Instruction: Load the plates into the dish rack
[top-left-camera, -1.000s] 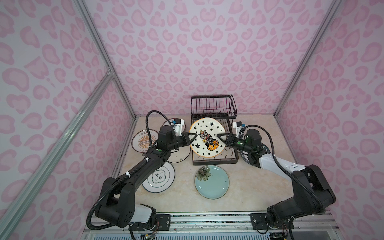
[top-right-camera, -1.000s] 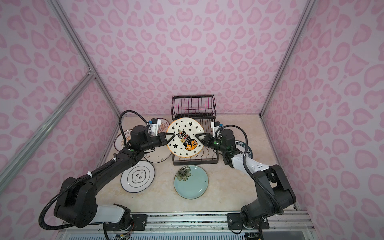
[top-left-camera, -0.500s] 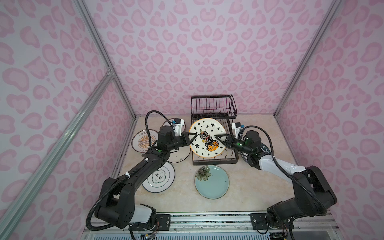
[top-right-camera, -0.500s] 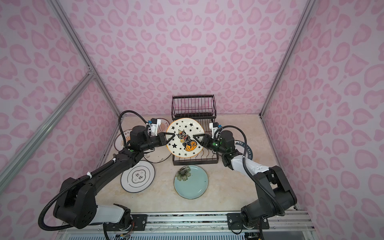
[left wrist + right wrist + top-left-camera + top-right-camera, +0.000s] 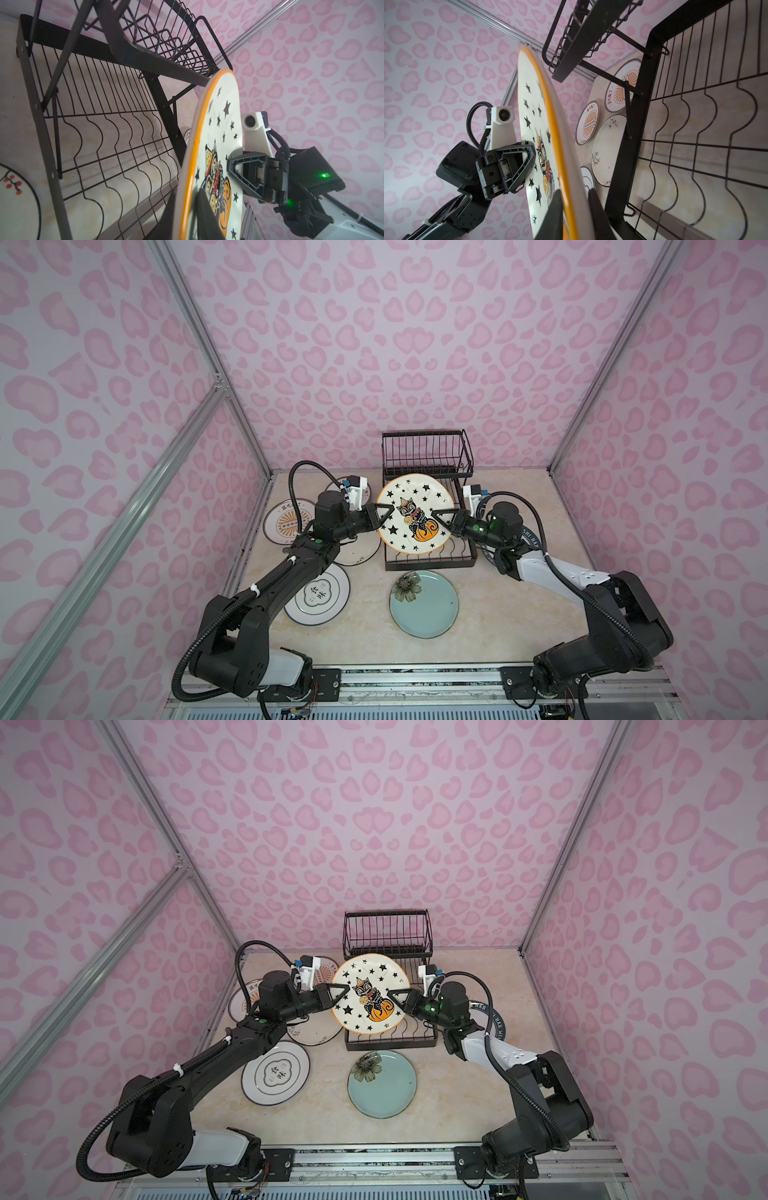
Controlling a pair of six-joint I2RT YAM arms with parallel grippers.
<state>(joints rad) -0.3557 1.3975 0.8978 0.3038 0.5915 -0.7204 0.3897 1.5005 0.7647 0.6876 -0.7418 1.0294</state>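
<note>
**Star-and-cat plate (image 5: 415,514) held on edge between both arms.** It hangs over the lower tray (image 5: 430,568) of the dish rack (image 5: 424,467), which stands midway along the back edge of the counter (image 5: 498,614). The left gripper (image 5: 384,517) is clamped on the plate's left rim and the right gripper (image 5: 437,517) on its right rim. In the right wrist view, that gripper's fingers (image 5: 552,216) sit tight on either side of the orange edge.

The gripped diameter runs left to right, parallel to the tray's front rail. The plate lies between the grippers, equally near each arm. Its face tilts up and forward, and whether the lower rim touches the tray's wires cannot be told. Seating it likely calls for the left gripper to let go and the right one alone to carry it into one gap between those wires.

The plate is glossy cream with an orange rim, black stars and a black cat on an orange pumpkin-like shape. The teal flower plate (image 5: 424,603) lies flat in front of the rack
</note>
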